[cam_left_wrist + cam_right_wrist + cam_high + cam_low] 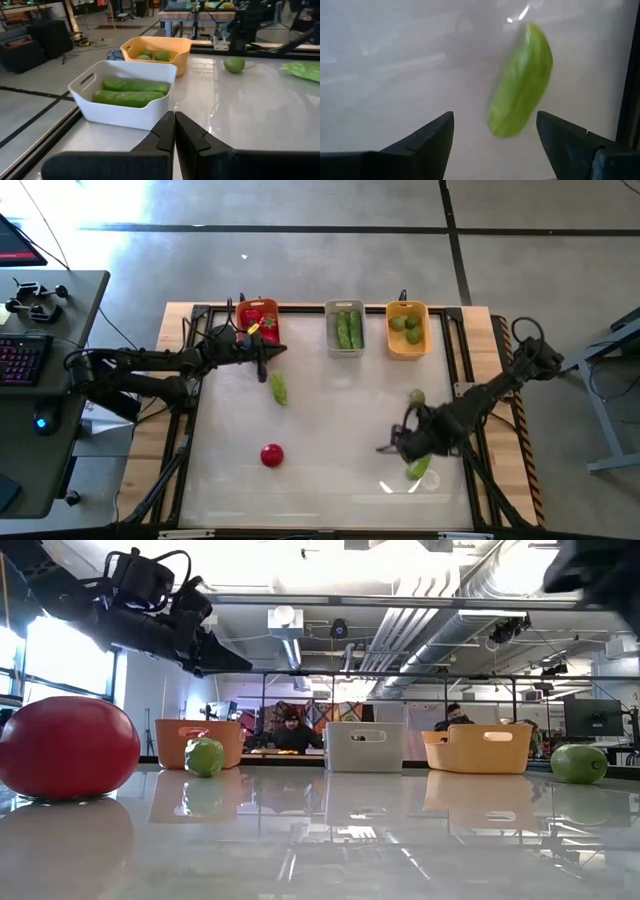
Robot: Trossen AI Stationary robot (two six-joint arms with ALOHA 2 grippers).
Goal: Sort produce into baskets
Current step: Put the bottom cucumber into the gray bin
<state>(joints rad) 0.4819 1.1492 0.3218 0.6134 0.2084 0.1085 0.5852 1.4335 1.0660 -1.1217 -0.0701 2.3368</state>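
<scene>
Now we see the cucumber [419,468] at lower right of the high view, long axis slanting lower-left to upper-right, while the right gripper [405,448] hovers wide-open, empty, beside it.

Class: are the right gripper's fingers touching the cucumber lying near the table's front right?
Apart. The right wrist view shows the open right gripper with bare table between each finger and the cucumber.
</scene>
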